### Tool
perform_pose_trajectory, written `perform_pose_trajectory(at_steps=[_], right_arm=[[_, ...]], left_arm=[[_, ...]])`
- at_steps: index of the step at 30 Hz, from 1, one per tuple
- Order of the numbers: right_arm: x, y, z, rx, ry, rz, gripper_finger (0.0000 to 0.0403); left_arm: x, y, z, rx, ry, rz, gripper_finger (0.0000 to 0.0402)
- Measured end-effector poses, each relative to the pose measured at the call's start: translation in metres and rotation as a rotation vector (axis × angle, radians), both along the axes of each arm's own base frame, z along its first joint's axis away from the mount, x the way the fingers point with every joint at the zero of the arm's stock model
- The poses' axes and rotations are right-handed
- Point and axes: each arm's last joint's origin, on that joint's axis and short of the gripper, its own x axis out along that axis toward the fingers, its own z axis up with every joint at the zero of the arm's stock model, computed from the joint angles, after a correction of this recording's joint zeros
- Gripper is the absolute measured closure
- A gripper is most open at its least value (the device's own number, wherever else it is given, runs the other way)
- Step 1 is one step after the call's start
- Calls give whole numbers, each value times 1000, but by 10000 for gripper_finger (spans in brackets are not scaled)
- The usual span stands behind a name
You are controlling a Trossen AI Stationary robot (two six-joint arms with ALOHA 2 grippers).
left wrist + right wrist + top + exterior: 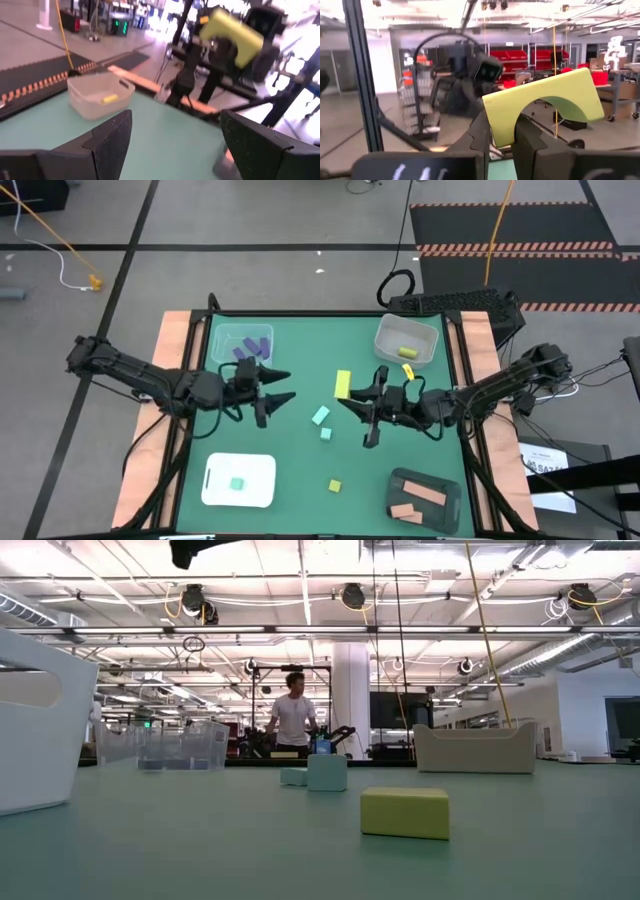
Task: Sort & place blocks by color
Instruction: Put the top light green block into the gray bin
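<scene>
The right claw (362,404) is shut tight on a yellow arch block (540,102) and holds it up over the green worktop (300,450), likely to carry it to the grey tub (407,340) with a yellow block, while the left claw (281,385) waits wide open, holding nothing.

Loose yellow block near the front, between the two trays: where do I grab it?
Grip the yellow block across its flat opposite sides, coming straight down. It lies flat and alone on the mat, with free space all round. Use the open left gripper; the right gripper holds the yellow arch.
</scene>
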Motion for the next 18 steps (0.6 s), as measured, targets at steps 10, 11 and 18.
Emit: perform_pose_trajectory(at_steps=[10,11,18], right_arm=[[-26,-23,-20,41,427,-52,369],[-31,-27,-24,58,480,-69,369],[-60,-62,-49,192,816,-273,369]], left_arm=[[3,15,12,-40,-125,67,98],[3,16,12,-41,-128,71,98],[4,22,12,-106,-148,101,98]])
